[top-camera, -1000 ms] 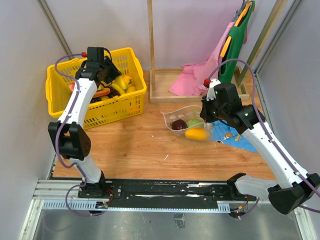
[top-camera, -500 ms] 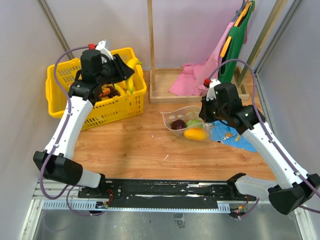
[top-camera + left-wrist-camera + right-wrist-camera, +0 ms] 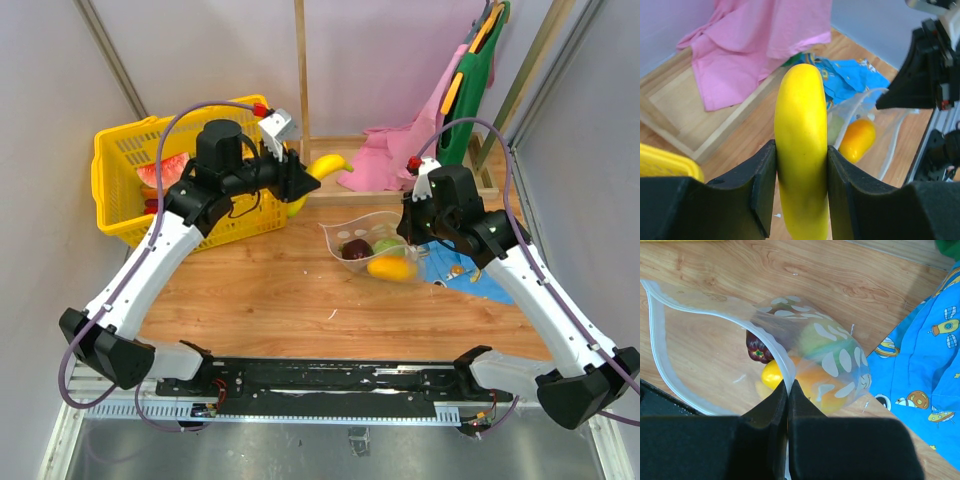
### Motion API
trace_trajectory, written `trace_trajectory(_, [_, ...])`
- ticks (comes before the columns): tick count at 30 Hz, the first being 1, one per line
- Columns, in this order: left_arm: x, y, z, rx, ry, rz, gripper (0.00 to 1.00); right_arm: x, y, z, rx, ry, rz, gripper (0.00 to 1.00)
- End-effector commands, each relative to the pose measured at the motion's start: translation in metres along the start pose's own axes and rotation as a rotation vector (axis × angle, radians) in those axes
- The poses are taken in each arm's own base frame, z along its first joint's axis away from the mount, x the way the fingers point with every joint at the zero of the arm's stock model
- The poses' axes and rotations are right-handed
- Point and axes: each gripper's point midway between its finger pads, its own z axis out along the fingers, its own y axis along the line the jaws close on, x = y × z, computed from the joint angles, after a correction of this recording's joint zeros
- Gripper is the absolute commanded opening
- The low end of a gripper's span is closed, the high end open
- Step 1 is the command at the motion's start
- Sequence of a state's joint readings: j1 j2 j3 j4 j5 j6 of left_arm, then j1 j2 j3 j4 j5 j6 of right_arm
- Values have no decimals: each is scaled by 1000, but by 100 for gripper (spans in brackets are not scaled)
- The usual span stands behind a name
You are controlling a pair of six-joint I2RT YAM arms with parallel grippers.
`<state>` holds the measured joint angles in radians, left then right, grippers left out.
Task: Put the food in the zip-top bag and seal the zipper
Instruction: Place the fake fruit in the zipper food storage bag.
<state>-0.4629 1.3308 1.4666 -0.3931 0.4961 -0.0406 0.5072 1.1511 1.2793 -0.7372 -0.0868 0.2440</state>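
The zip-top bag (image 3: pixel 790 312), clear with white dots, lies on the wooden table (image 3: pixel 270 290) right of centre, touching a blue patterned cloth (image 3: pixel 920 355). The right gripper (image 3: pixel 788 390) is clenched on the bag's mouth edge, pinching the white zipper (image 3: pixel 657 335) at one spot, so the mouth stands as a loose loop facing the left arm. Inside sit a dark purple piece (image 3: pixel 757 347), a green round fruit (image 3: pixel 812 337) and a yellow-orange pepper (image 3: pixel 772 375), the purple piece nearest the opening.

The left gripper (image 3: pixel 800 150) grasps a banana (image 3: pixel 800 100) across its middle and holds it in the air, just past the yellow basket (image 3: pixel 120 215) and well apart from the bag.

Several things could go wrong from here, as I judge it:
- The banana is smooth, curved and held at one narrow band, so it may swivel or slip between the fingers on the way over.
- The mouth is lifted at a single point, so the slack rim may fold shut or catch the banana's tip.
- A push against that rim could drag the light bag along the table or tug it out of the pinch.
- The pepper could roll out if the bag tips.
- A banana end left across the opening would keep the zipper from closing.
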Motion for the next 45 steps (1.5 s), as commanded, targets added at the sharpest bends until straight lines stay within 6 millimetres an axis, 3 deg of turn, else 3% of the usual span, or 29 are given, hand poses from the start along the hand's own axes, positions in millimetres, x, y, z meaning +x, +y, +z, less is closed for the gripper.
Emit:
trace_trajectory(1, [-3, -37, -6, 172, -12, 181, 2, -9, -2, 0, -4, -35, 25, 1])
trace_trajectory(10, [35, -80, -1, 333, 86, 358, 4, -9, -2, 1, -6, -31, 21, 1])
trace_trajectory(21, [76, -98, 20, 390, 230, 580, 0, -9, 1, 2, -20, -28, 26, 1])
trace_trajectory(32, [79, -111, 44, 433, 280, 790, 0, -7, 4, 3, -37, -25, 32, 1])
trace_trajectory(45, [95, -101, 74, 381, 341, 908, 3, -6, 7, 5, -59, -24, 34, 1])
